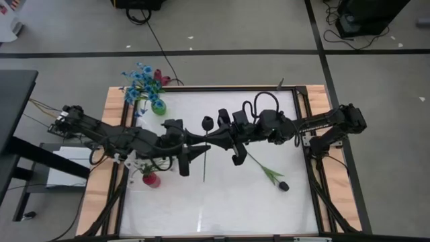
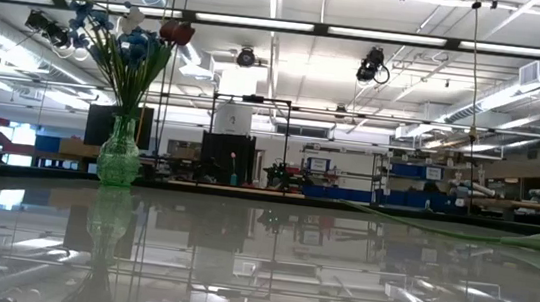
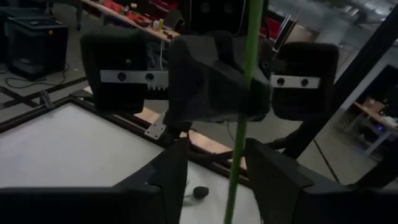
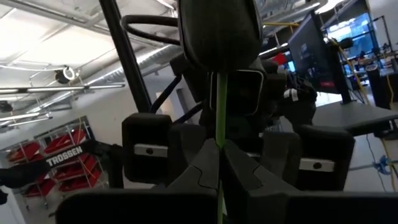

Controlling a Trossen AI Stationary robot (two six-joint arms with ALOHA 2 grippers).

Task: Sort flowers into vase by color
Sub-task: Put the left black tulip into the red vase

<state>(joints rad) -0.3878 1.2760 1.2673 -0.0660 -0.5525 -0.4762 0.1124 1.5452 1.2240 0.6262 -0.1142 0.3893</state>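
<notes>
Dark-headed flower (image 1: 207, 122) hangs mid-surface, stem pinched in our shut right claw (image 1: 216, 134). Left claw (image 1: 191, 146) sits half-open around that stem; we should close it squarely before the right lets go.

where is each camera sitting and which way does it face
High: overhead, straight down on both arms meeting mid-table, the dark flower between them.
Low: table height, level past the green vase; no arm visible.
Left wrist: past its own fingers along the stem to the right gripper.
Right wrist: fingers shut on the same stem, the left gripper beyond.
</notes>
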